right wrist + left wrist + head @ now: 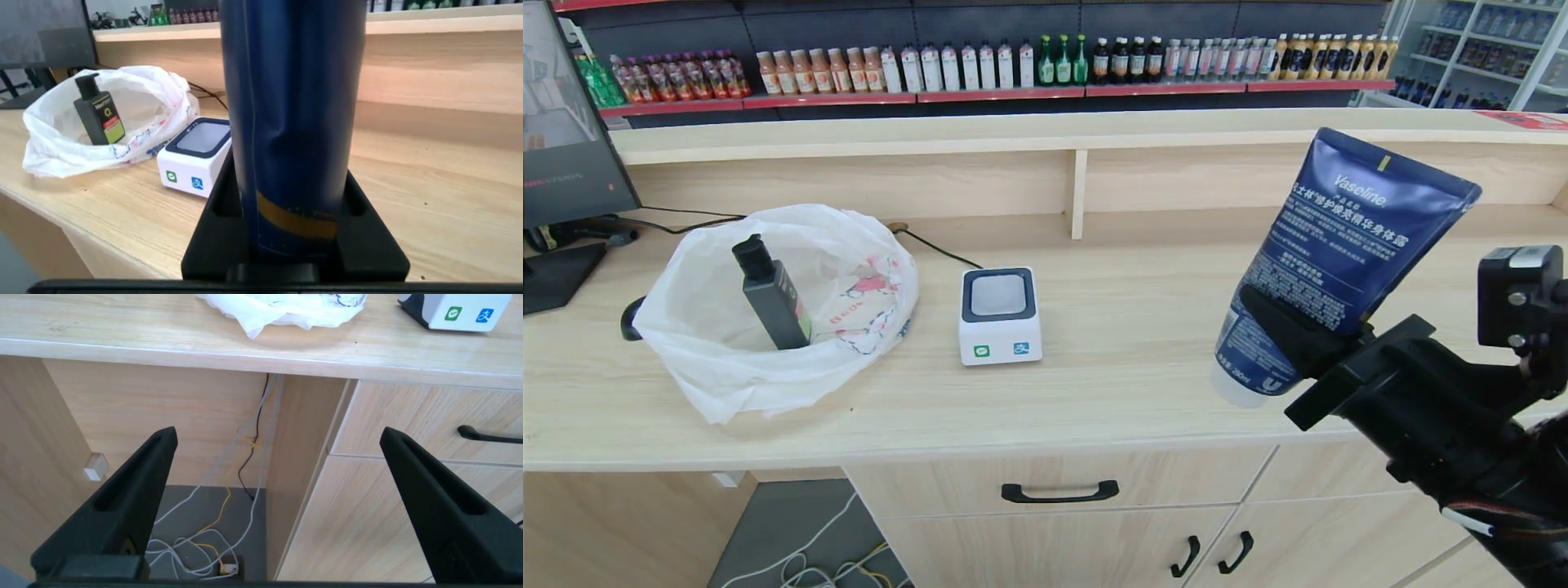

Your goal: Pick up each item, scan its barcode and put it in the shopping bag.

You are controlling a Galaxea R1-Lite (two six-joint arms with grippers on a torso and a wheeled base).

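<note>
Currently my right pincer (1298, 336) is clamped on the blue tube (1339, 261), its fingers pressing the lower body just above the cap. I see a dark blue, glossy tube with white print down its face, a small gold mark near the flat crimped end and a pale, translucent cap. It hangs in the air over the right part of the surface (1111, 359), near the front edge. Its long axis runs steeply, cap end down and crimped end up, with the top leaning toward my right. The white scanner (1001, 314) sits near the middle of the surface, and the shopping bag (727, 384) lies at the left end with a dark bottle (772, 298) standing in it. My left pincer (278, 437) is spread wide and holds nothing, below the front edge of the surface
</note>
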